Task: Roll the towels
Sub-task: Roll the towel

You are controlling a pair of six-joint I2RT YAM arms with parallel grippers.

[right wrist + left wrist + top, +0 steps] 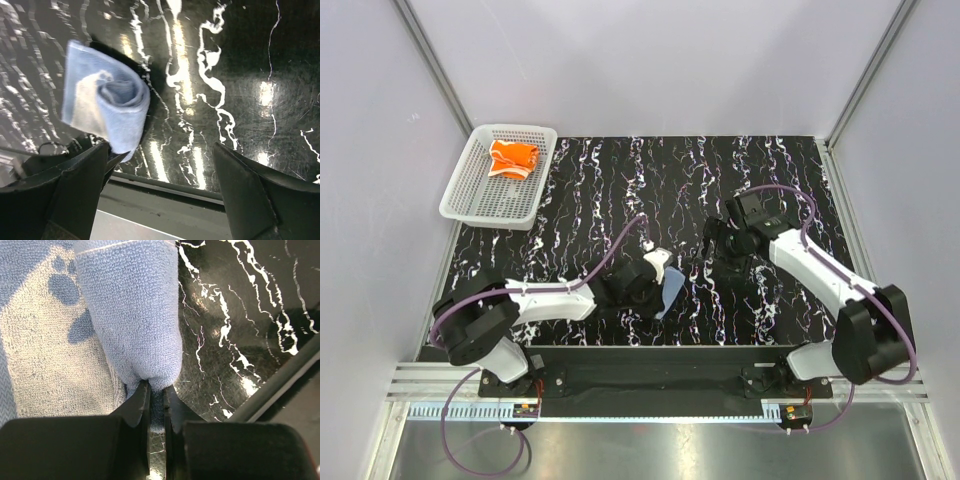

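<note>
The light blue towel (669, 291) is rolled into a loose tube with a paler paw-print side, lying near the table's front middle. My left gripper (653, 272) is shut on its lower end. In the left wrist view the towel (130, 315) bulges out just above the pinching left gripper (156, 387). The right wrist view shows the roll's spiral end (107, 107) at the left. My right gripper (160, 165) stands wide open beside it with nothing between its fingers; from above the right gripper (720, 245) hovers just right of the roll. The orange towel (512, 158) lies bunched in the basket.
A white mesh basket (470, 210) stands at the table's far left corner. The black marbled table (620, 180) is bordered by grey walls, with a metal rail (650, 385) along the near edge by the arm bases.
</note>
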